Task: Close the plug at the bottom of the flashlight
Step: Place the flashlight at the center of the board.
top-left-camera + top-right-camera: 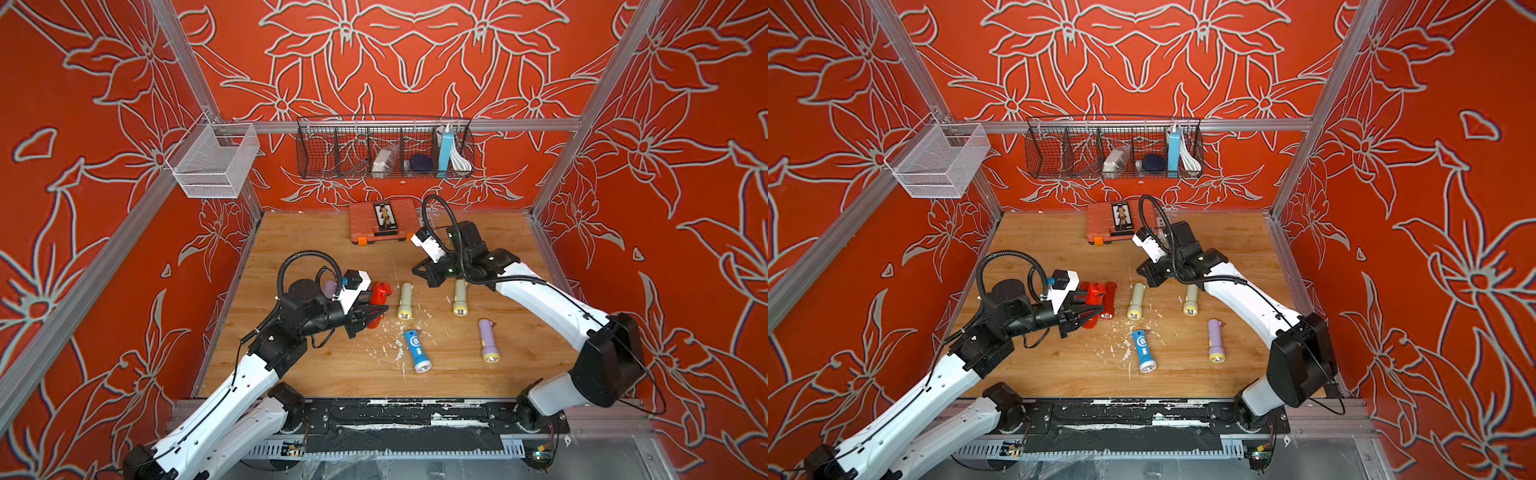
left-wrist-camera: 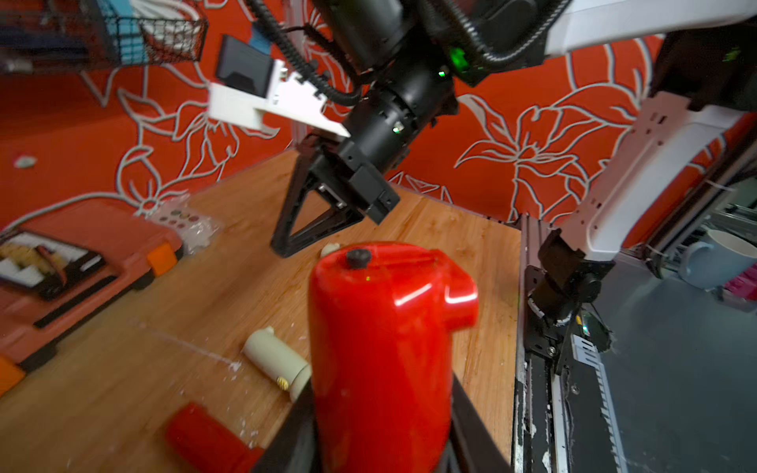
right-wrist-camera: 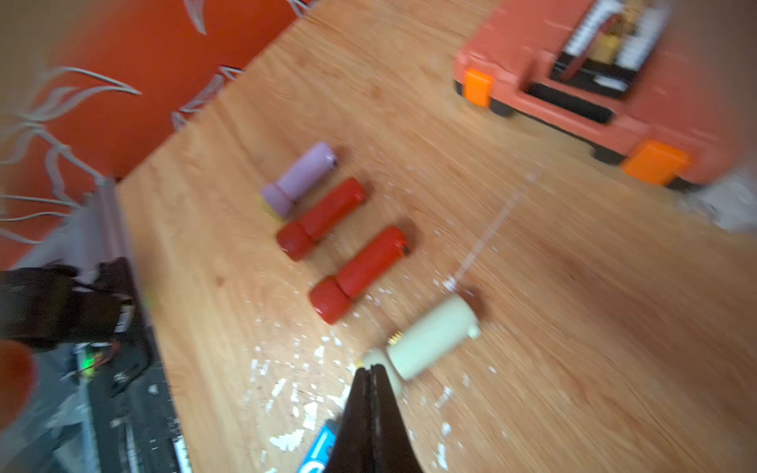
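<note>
- Left gripper (image 1: 377,312) is clamped on the red flashlight (image 1: 380,291). In the left wrist view its jaws hug both sides of the body (image 2: 381,348).
- Red flashlight sits left of table centre in both top views. It is tilted, with the plug end raised toward the right arm. Can't tell if its lower end touches the wood.
- Plug (image 2: 359,258) is a small black knob on the flashlight's end face, next to the side loop. Can't tell if it is fully seated.
- Right gripper (image 3: 370,374) has its fingers pressed together with nothing between them. In the left wrist view its tip (image 2: 282,247) is near the plug end, not touching.
- Table (image 1: 311,365) is wood, with white flecks around the middle.
- Spare red flashlight (image 3: 325,217) and second spare red flashlight (image 3: 360,272) lie side by side on the table. A lilac flashlight (image 3: 303,178) lies just beside them.
- Cream flashlight (image 1: 405,301) lies right of the held one. A second cream flashlight (image 1: 459,297) is partly under the right arm.
- Blue flashlight (image 1: 417,350) and purple flashlight (image 1: 487,340) lie nearer the front edge, well apart from each other.
- Orange tool case (image 1: 361,226) sits at the far edge of the table.
- Black wire basket (image 1: 316,153) hangs on the back wall.
</note>
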You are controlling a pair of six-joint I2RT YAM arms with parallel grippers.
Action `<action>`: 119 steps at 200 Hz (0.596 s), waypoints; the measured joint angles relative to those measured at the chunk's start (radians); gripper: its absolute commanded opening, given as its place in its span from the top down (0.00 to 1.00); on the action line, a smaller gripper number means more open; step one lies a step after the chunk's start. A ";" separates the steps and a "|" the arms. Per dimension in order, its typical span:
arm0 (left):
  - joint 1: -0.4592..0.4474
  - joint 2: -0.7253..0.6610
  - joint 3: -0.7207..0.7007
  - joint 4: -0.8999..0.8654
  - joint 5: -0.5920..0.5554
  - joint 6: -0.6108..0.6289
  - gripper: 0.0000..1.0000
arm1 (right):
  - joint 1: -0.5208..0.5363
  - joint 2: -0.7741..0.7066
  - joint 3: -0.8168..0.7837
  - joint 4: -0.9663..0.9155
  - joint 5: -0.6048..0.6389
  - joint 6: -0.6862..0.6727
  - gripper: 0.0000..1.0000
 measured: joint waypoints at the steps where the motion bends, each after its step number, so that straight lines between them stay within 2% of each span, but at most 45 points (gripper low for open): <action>1: 0.000 0.000 0.000 -0.003 -0.003 -0.002 1.00 | 0.000 -0.001 -0.003 0.000 0.006 0.000 0.97; 34: 0.000 -0.041 -0.021 -0.109 -0.140 -0.090 1.00 | -0.004 -0.073 -0.133 0.030 0.289 0.022 0.94; 42: -0.001 -0.049 -0.027 -0.135 -0.174 -0.122 1.00 | -0.006 -0.095 -0.163 0.045 0.346 0.031 0.81; 55: -0.003 -0.055 -0.027 -0.184 -0.226 -0.175 1.00 | -0.012 -0.137 -0.216 0.077 0.420 0.044 0.51; 60: -0.003 -0.055 -0.027 -0.202 -0.245 -0.198 1.00 | -0.015 -0.151 -0.234 0.091 0.439 0.048 0.45; 82: -0.004 -0.044 -0.027 -0.291 -0.319 -0.310 1.00 | -0.029 -0.206 -0.314 0.146 0.499 0.076 0.24; 100: -0.005 -0.017 -0.029 -0.363 -0.372 -0.402 1.00 | -0.036 -0.216 -0.359 0.171 0.520 0.083 0.03; 119: -0.005 0.013 -0.047 -0.427 -0.423 -0.496 1.00 | -0.037 -0.214 -0.389 0.179 0.534 0.105 0.02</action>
